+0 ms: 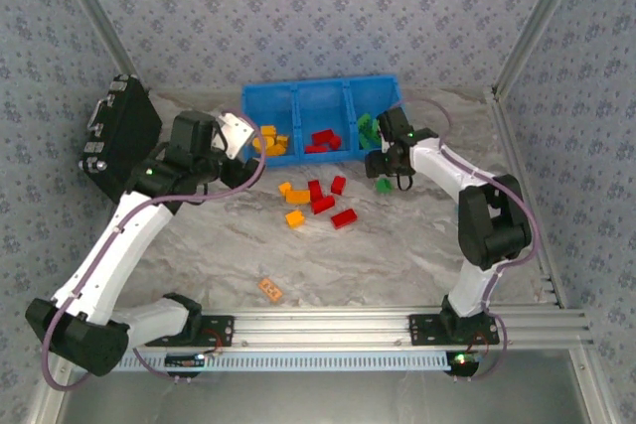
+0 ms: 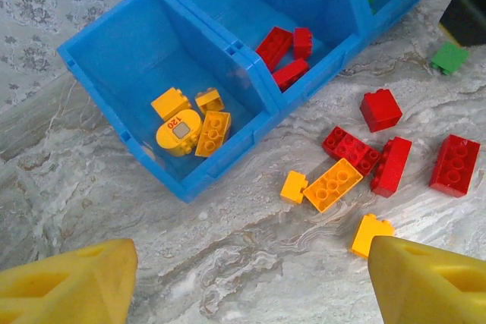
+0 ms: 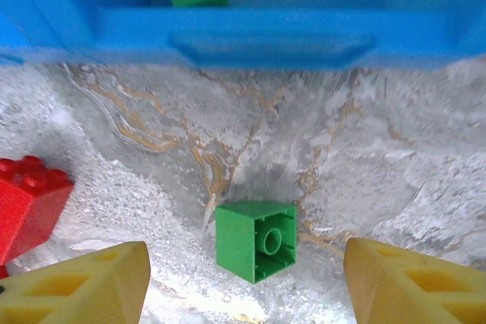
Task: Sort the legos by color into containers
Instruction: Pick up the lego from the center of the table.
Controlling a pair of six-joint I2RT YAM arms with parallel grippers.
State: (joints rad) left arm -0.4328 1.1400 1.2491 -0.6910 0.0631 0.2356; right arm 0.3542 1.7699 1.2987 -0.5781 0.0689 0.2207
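The blue bin (image 1: pixel 298 98) has three containers: orange-yellow legos (image 2: pixel 190 123) lie in the left one, red (image 2: pixel 285 51) in the middle one, green (image 1: pixel 368 128) in the right one. Loose orange legos (image 2: pixel 332 184) and red legos (image 2: pixel 390 165) lie on the table in front of it. My left gripper (image 2: pixel 250 278) hangs open over bare table near the bin's left front corner, nothing between its fingers. My right gripper (image 3: pixel 247 271) is open around a green brick (image 3: pixel 255 239) that lies on its side on the table, apart from both fingers.
A black hard case (image 1: pixel 119 131) stands at the far left. A flat orange tag (image 1: pixel 270 289) lies near the front rail. The bin's front wall (image 3: pixel 266 36) is just beyond the green brick, and a red brick (image 3: pixel 26 202) lies to its left.
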